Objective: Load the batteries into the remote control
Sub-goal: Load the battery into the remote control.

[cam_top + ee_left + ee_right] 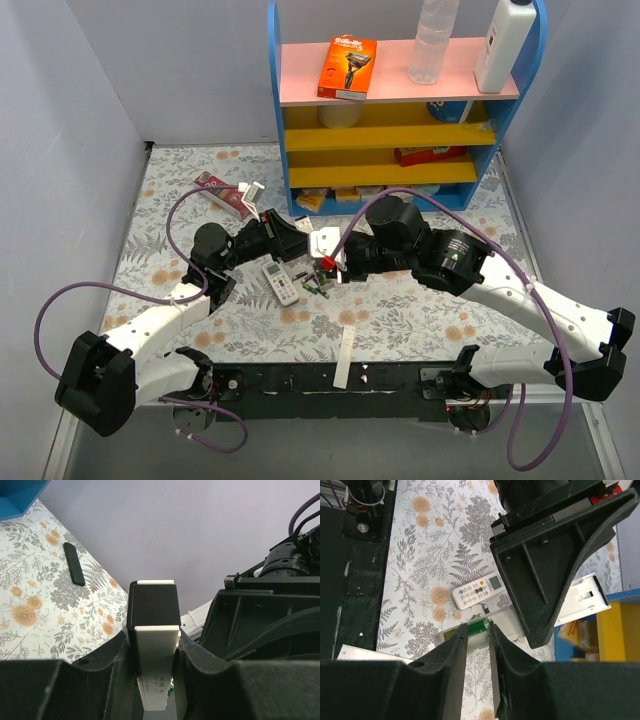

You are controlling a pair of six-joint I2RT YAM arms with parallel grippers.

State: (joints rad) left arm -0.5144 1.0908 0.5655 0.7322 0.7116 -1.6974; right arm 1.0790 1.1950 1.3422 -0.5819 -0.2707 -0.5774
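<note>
Since a cell seats best in a steadied case, the left gripper (152, 645) is clamped on a white, black-capped remote control (153, 605) clear of the table (170, 200), while the right gripper (478, 629), nearly closed, pinches a green battery (476, 625), well above the table's middle.

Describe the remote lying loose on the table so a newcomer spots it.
Start at the blue shelf unit and come forward onto the floral tablecloth. The white remote lies flat mid-table, ungripped. Alone among the white pieces there, it shows a screen and buttons.
</note>
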